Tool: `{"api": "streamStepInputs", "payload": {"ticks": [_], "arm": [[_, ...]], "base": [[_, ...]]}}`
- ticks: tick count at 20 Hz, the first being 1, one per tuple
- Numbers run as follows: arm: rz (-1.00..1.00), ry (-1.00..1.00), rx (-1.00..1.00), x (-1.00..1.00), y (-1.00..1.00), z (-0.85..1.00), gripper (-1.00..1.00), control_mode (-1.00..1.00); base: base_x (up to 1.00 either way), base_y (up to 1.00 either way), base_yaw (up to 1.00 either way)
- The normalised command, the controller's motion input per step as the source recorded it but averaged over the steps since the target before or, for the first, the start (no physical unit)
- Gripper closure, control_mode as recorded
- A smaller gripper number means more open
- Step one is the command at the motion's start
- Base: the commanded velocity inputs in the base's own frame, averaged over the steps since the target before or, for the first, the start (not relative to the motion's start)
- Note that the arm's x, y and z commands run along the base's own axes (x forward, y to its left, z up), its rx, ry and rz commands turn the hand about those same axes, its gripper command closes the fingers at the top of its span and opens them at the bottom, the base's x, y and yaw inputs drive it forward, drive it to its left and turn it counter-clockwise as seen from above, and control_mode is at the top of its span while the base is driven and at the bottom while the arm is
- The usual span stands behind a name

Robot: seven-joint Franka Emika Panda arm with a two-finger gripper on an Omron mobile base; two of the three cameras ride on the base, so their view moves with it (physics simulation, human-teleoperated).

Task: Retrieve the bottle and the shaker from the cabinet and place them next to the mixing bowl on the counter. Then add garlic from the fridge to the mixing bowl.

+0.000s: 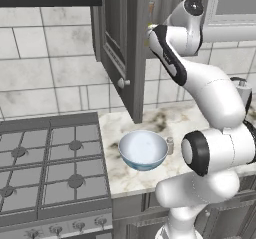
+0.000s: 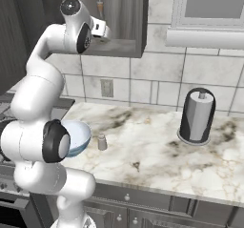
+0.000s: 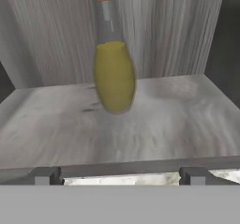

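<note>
- Reaching into the open cabinet (image 2: 121,26) for the bottle (image 3: 114,68) looks like the step in hand; the shaker (image 1: 170,145) stands already on the counter (image 2: 157,146), just beside the mixing bowl (image 1: 143,149), so I judge that part done.
- The gripper (image 3: 119,175) has its jaws fully apart and holds nothing; the two finger tips (image 3: 44,175) show at the bottom of the hand view, well apart from each other.
- The bottle stands upright on the cabinet shelf (image 3: 178,120), straight ahead of the jaws and a little toward the left finger tip, near the back wall of the cabinet. It has yellow liquid in the body, a clear narrow neck and a cork on top.
- Between the jaws and the bottle there is bare shelf; they do not touch it yet.
- The next move, in my judgement, calls for going forward along the shelf until the bottle body is between the two fingers, with a small correction to centre it, and then closing. The round body may slip, so the grip should be at the wide part.
- The arm is raised high, the forearm goes up from the elbow and the hand points forward and tilted down into the cabinet, above the mixing bowl.
- The garlic from the fridge is a later step.
</note>
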Motion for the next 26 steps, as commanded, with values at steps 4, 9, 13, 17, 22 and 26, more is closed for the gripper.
{"api": "streamStepInputs", "payload": {"ticks": [4,9,13,17,22,26], "arm": [[0.0,0.0,0.0,0.38,0.0,0.0,-1.0,-1.0],[0.0,0.0,-0.01,0.25,0.0,0.0,-1.0,-1.0],[0.0,0.0,-0.01,0.21,0.0,0.0,-1.0,-1.0],[0.0,0.0,0.0,0.19,0.0,0.0,-1.0,-1.0],[0.0,0.0,0.0,0.18,0.03,-0.02,-1.0,-1.0],[0.0,0.0,-0.01,0.15,0.07,-0.04,-1.0,-1.0]], "base": [[0.0,0.0,0.0],[0.0,0.0,0.0],[0.0,0.0,0.0],[0.0,0.0,0.0],[0.0,0.0,0.0],[0.0,0.0,0.0]]}}
